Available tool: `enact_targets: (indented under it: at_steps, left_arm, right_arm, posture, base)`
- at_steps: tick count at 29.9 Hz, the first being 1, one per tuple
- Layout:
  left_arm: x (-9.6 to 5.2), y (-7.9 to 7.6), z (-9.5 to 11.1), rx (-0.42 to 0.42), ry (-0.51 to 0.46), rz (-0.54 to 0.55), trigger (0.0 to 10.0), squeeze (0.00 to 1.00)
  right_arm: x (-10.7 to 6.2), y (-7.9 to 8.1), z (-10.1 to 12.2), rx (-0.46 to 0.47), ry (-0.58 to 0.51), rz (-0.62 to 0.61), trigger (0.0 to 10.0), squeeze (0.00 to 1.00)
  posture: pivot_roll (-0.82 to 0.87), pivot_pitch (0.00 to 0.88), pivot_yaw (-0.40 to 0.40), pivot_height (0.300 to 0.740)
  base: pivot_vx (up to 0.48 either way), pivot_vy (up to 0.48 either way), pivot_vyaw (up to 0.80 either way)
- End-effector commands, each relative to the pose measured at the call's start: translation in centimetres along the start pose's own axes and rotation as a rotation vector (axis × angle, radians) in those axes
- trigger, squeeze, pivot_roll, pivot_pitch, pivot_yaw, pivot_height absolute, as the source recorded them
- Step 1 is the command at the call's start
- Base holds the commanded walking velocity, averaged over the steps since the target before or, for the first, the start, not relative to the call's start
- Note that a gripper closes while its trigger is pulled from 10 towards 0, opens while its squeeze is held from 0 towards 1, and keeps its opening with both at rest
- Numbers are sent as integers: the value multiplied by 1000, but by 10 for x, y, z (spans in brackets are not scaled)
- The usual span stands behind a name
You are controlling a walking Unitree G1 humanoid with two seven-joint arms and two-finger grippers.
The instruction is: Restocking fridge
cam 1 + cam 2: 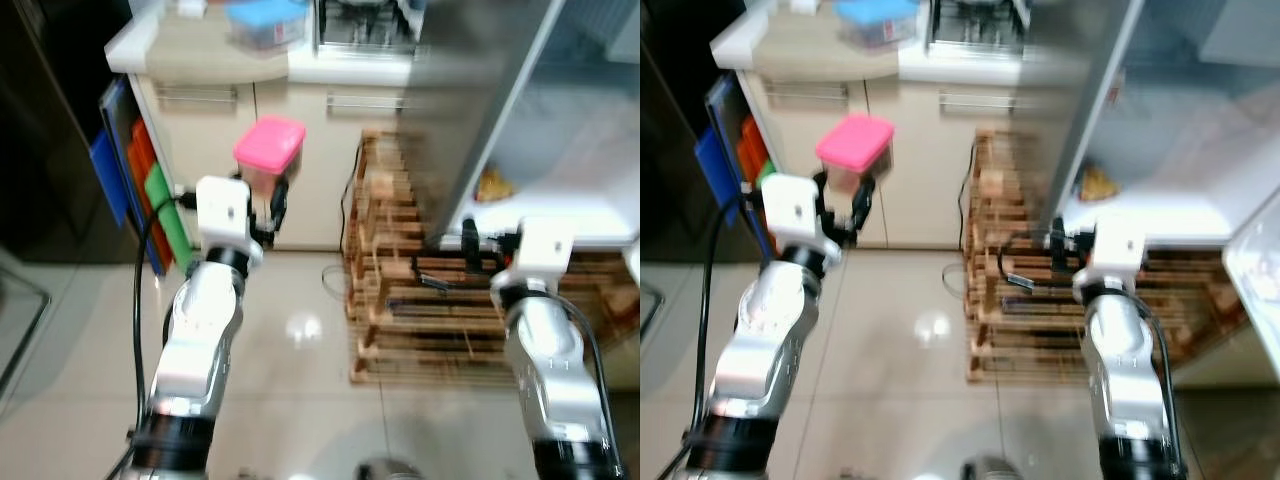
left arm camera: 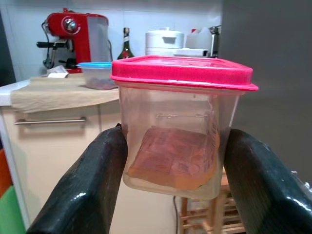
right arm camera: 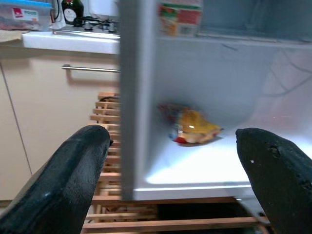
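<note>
fridge door (image 1: 470, 110): blurred, cut by top edge; yellow packet (image 3: 192, 127): perhaps food, label unreadable; wooden rack (image 1: 400, 290): blurred

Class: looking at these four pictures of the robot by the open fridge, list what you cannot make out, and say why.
- Brownish food in the clear pink-lidded plastic container: the wall mists it in the left wrist view; the left gripper clamps it.
- Yellow packet on the white fridge shelf: label too blurred, right wrist view.
- Upper fridge shelves: cut off by the top edge in both eye views.
- Blue-lidded tub on the counter: contents blurred.

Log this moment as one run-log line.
left gripper: shut on pink-lidded container | right gripper: open, facing the open fridge | yellow packet: on fridge shelf | stage: container not yet shelved
</note>
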State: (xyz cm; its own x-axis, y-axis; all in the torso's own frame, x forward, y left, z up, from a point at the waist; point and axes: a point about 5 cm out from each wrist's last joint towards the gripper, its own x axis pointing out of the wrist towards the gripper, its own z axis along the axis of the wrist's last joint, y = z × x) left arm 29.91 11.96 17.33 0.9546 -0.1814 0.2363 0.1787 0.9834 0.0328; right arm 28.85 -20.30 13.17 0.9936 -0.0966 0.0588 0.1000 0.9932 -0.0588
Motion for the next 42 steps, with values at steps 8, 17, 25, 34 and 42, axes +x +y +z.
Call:
enact_targets:
  at_steps: [8, 17, 25, 34, 42]
  left_arm:
    - [1, -10, 7, -35, -38, -24, 10000, 0]
    - [-1, -10, 6, -43, -29, -21, 10000, 0]
    - [-1, -9, 6, -42, -20, -34, 10000, 0]
    - [-1, -2, 5, -2, 15, -83, 10000, 0]
    - [14, -17, -2, -6, 43, -121, 10000, 0]
  right_arm:
    - [-12, -28, -7, -65, 16, -119, 10000, 0]
    - [-35, -72, -23, -174, 125, -343, 10000, 0]
    - [-34, -99, -19, -193, 120, -465, 10000, 0]
    - [-29, -91, -10, -129, 51, -453, 10000, 0]
    - [-29, -25, 5, 6, -46, -156, 10000, 0]
  posture:
    - [-152, 70, -28, 740]
    - [-178, 90, -29, 740]
    - [-172, 116, 1, 740]
    - [-155, 131, 63, 740]
    - [-188, 118, 60, 740]
  base:
    - [0, -412, 0]
    - [0, 0, 0]
    - [0, 0, 0]
    - [0, 0, 0]
    - [0, -152, 0]
